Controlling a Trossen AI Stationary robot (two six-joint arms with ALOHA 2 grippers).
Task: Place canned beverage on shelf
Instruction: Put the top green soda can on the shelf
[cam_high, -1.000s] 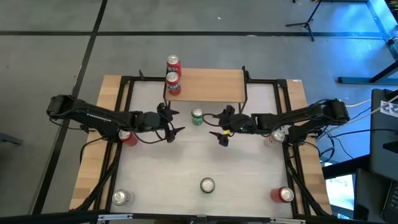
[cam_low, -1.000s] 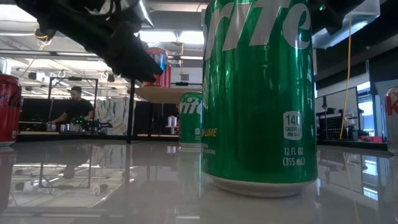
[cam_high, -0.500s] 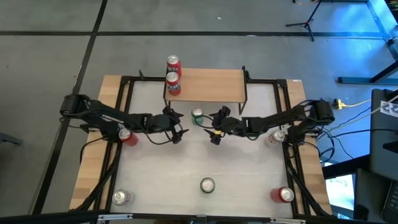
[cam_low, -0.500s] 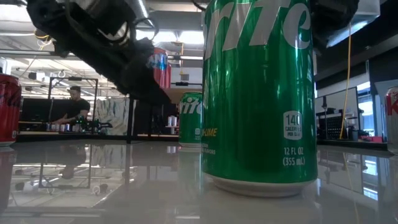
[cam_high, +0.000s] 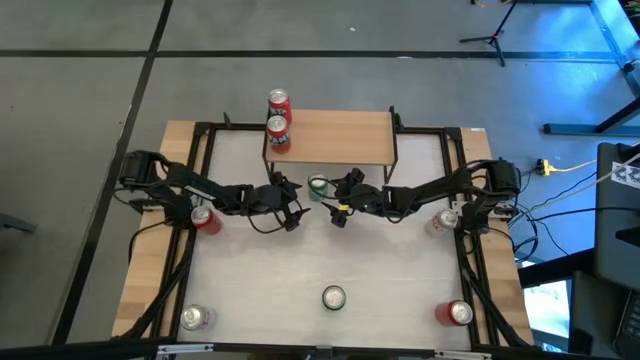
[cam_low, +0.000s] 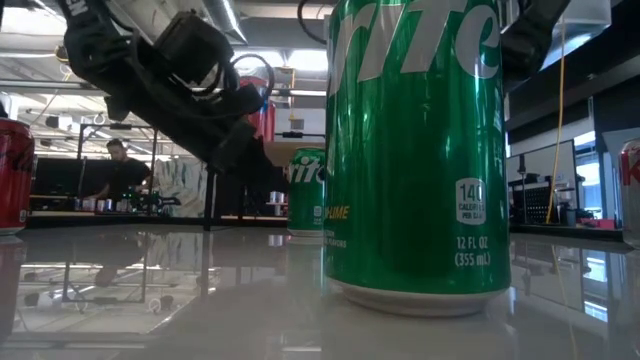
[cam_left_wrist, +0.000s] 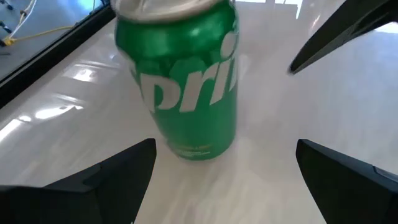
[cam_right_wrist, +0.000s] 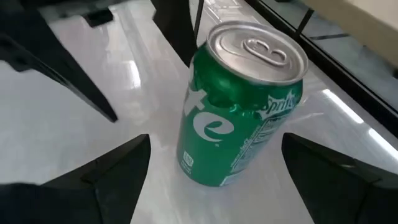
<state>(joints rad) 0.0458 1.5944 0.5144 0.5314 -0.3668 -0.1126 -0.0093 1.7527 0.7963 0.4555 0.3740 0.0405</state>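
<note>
On the shelf (cam_high: 340, 135): two red cans (cam_high: 278, 120); elsewhere six cans.

The pale tabletop (cam_high: 250, 290) carries a low wooden shelf (cam_high: 340, 135) at its far edge. Two red cans stand on the shelf. On the tabletop stand two green cans (cam_high: 318, 186) (cam_high: 333, 298), several red cans (cam_high: 206, 219) (cam_high: 458, 313) and silver-topped cans (cam_high: 195, 318) (cam_high: 441, 220).
</note>
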